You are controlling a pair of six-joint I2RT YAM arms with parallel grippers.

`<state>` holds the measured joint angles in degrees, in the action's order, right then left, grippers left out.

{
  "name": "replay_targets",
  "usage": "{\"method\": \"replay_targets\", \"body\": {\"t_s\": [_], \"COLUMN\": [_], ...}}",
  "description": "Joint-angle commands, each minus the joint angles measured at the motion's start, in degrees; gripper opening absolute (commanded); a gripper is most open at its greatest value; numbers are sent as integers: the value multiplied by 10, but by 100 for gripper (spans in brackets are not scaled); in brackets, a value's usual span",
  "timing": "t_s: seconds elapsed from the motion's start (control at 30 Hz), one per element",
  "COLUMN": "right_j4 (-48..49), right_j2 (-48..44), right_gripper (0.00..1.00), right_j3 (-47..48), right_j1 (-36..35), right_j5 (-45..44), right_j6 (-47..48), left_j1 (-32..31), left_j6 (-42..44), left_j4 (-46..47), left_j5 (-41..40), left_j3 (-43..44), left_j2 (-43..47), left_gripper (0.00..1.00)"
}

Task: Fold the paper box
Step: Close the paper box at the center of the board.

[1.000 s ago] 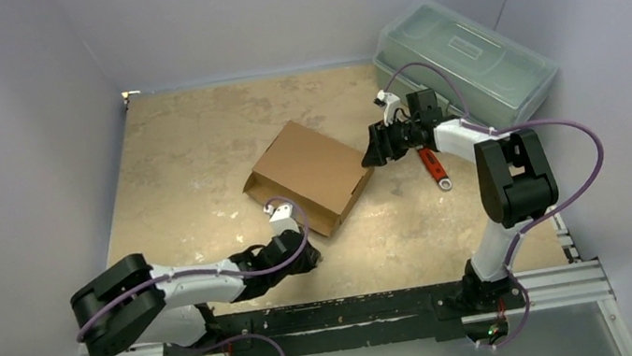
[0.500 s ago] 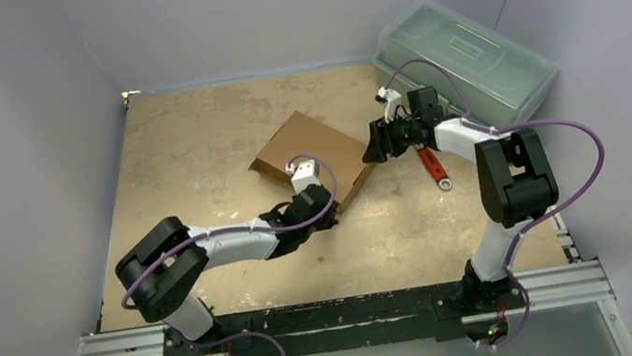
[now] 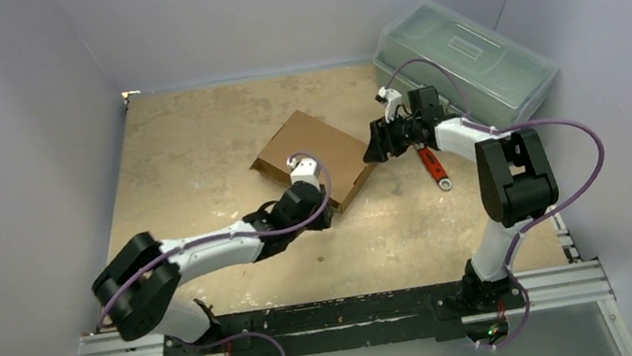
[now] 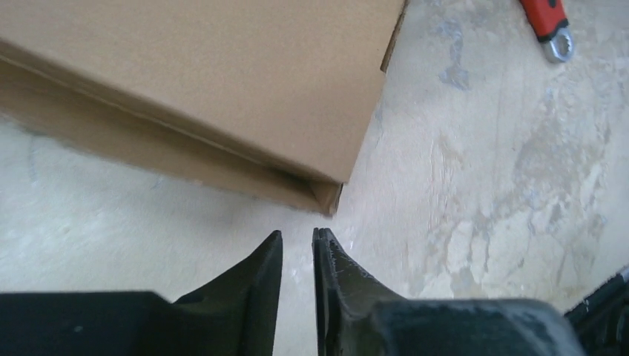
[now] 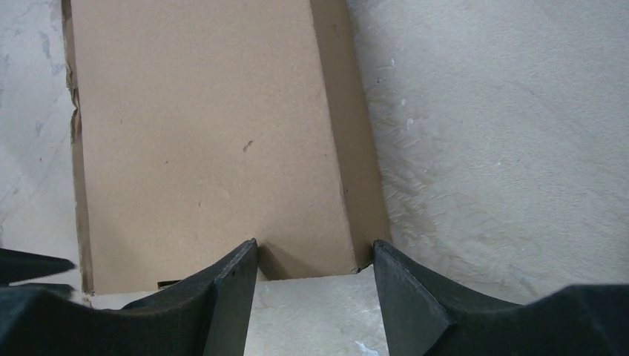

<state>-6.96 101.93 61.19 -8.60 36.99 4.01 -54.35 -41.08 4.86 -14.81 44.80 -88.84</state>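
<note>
The paper box [image 3: 312, 145] is a flat brown cardboard box lying closed and skewed in the middle of the table. My left gripper [image 3: 325, 212] hovers just short of its near corner. In the left wrist view the jaws [image 4: 297, 236] stand a narrow gap apart with nothing between them, and the box corner [image 4: 330, 199] lies just ahead. My right gripper [image 3: 374, 146] is at the box's right edge. In the right wrist view it [image 5: 315, 248] is part open, its fingertips gripping the box's [image 5: 208, 133] corner between them.
A translucent grey-green plastic toolbox [image 3: 464, 57] stands at the back right. A red-handled wrench [image 3: 432, 167] lies on the table under the right forearm, also seen as the wrench [image 4: 549, 26]. Grey walls close in on both sides, and a metal rail [image 3: 343, 320] runs along the near edge.
My left arm moved a little farther in at the box's near corner and rose slightly. The box now lies flatter and farther back. The left jaws parted slightly.
</note>
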Motion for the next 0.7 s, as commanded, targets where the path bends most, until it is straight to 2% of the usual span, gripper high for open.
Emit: {"method": "replay_targets", "body": {"t_s": [0.0, 0.13, 0.23, 0.3, 0.43, 0.67], "right_j4": [-58, -60, -61, -62, -62, -63], "right_j2": [21, 24, 26, 26, 27, 28], "right_gripper": [61, 61, 61, 61, 61, 61], "right_j3": [-4, -3, -2, -3, -3, -2], "right_j1": [-12, -12, -13, -13, -13, -13], "right_j5": [-13, -13, -12, -12, -11, -8], "right_j6": [18, 20, 21, 21, 21, 21], "left_j1": [15, 70, 138, 183, 287, 340], "left_j6": [50, 27, -25, -73, -105, -102], "left_j4": [12, -7, -20, -27, 58, 104], "left_j5": [-12, -35, -85, -122, -45, 8], "left_j3": [-68, -135, -161, -171, -181, -102], "left_j2": [110, 176, 187, 179, 127, -2], "left_gripper": [26, 31, 21, 18, 9, 0]}}
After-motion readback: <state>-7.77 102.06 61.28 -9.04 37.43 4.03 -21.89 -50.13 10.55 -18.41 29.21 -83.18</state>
